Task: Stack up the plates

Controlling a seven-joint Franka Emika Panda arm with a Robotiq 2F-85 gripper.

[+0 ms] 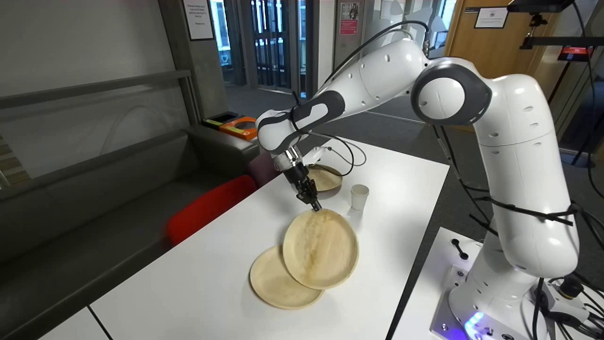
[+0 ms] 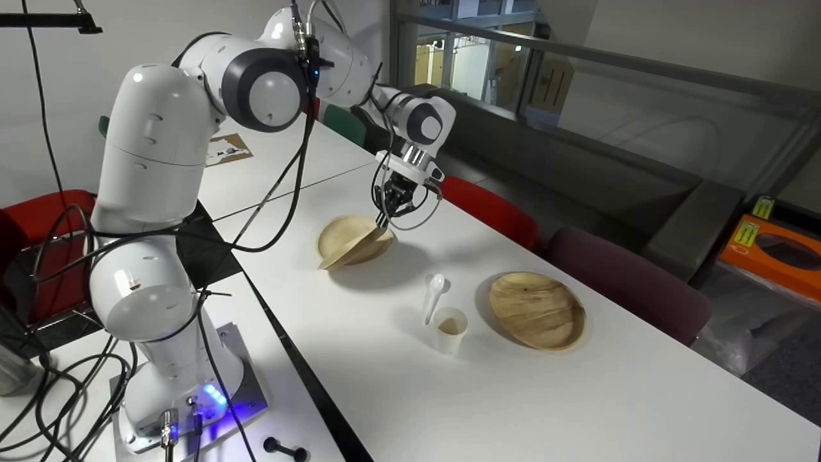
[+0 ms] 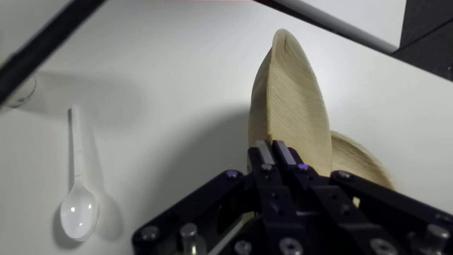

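Note:
My gripper (image 1: 316,206) is shut on the rim of a pale tan round plate (image 1: 321,249) and holds it steeply tilted. In the wrist view the fingertips (image 3: 273,148) pinch the rim of this held plate (image 3: 295,102). A second tan plate (image 1: 278,283) lies flat on the table, partly behind and below the held one. It also shows in an exterior view (image 2: 337,234) and partly in the wrist view (image 3: 361,159). I cannot tell whether the two touch. A third plate (image 2: 537,311) lies apart on the table, partly hidden by cables in an exterior view (image 1: 324,179).
A whitish cup (image 2: 450,330) stands on the white table between the held plate and the third plate. A white spoon (image 3: 78,209) lies beside it. Red (image 1: 212,208) and dark maroon (image 2: 628,282) chairs stand along the table's edge. Black cables hang near the arm.

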